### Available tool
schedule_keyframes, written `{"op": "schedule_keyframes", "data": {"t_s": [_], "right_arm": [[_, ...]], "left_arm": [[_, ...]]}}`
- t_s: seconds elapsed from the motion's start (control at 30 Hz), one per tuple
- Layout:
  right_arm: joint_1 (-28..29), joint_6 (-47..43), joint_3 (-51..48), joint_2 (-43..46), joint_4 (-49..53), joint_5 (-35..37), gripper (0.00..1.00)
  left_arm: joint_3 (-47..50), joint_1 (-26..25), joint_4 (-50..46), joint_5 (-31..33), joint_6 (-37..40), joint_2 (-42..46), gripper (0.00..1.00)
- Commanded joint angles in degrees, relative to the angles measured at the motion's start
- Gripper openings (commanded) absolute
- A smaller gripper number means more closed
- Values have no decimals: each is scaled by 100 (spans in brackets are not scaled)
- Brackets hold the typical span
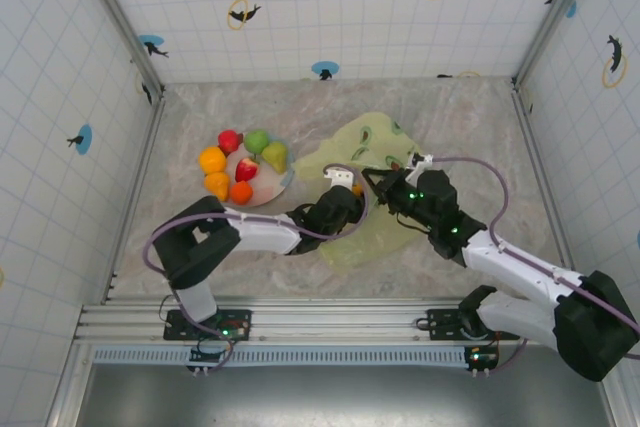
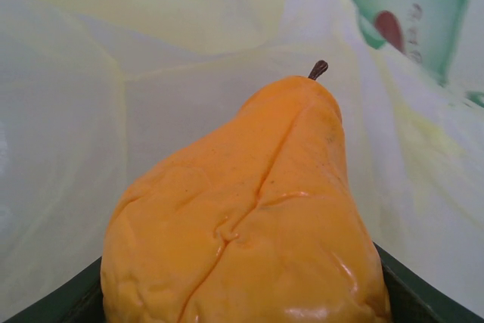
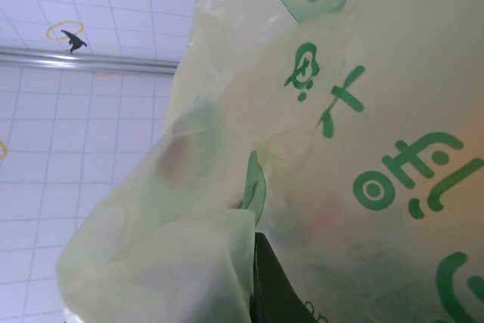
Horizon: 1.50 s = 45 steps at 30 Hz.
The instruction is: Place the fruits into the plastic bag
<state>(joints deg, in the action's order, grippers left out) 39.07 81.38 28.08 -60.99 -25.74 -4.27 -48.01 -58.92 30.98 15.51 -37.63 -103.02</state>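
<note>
**Left pincer clamps an orange pear at the mouth of the plastic bag**

Its jaws stand partly spread, pressed against either side of the orange pear. The pear fills the gap between them in the left wrist view, with its brown stem pointing away toward pale plastic. From above, this pincer sits just right of the plate, over the bag's near-left edge.

The right pincer is further right of the plate and almost meets the left one. It is closed tight on a fold of the bag. In its wrist view the thin yellow-green film bunches around a dark finger and rises above it, showing green print.

The bag lies spread on the table to the right of the plate, its left edge near the plate's rim.

On the plate and along its left rim lie:
- a red fruit
- a green apple
- a yellow-green pear
- a strawberry
- an orange fruit
- a yellow-orange fruit
- a small orange-red fruit
</note>
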Motion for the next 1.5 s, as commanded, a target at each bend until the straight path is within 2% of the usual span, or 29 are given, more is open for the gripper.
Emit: {"op": "schedule_keyframes", "data": {"t_s": [0.0, 0.17, 0.37, 0.73, 0.97, 1.07, 1.3, 1.47], "right_arm": [[13, 342, -207, 205, -579, 388, 0], [-197, 374, -377, 320, -481, 438, 0], [-707, 384, -558, 352, -471, 163, 0], [-1452, -20, -690, 273, -166, -321, 0], [-1525, -141, -596, 129, -195, -434, 0], [-1525, -134, -584, 91, -234, -434, 0], [-1525, -137, -540, 92, -257, -418, 0], [-1532, -157, -558, 160, -236, -391, 0]], "left_arm": [[-325, 166, 705, -63, -311, -384, 65], [-652, 236, 612, -574, -94, -576, 78], [-297, 242, 222, -851, 246, -34, 89], [957, 360, -1114, -1794, 917, 1692, 86], [1967, 571, -1172, -1569, 614, 2547, 84], [2007, 779, -960, -1673, 413, 2399, 85], [1422, 789, -175, -1945, 324, 1323, 85], [1015, 791, 277, -2258, 122, 603, 78]]}}
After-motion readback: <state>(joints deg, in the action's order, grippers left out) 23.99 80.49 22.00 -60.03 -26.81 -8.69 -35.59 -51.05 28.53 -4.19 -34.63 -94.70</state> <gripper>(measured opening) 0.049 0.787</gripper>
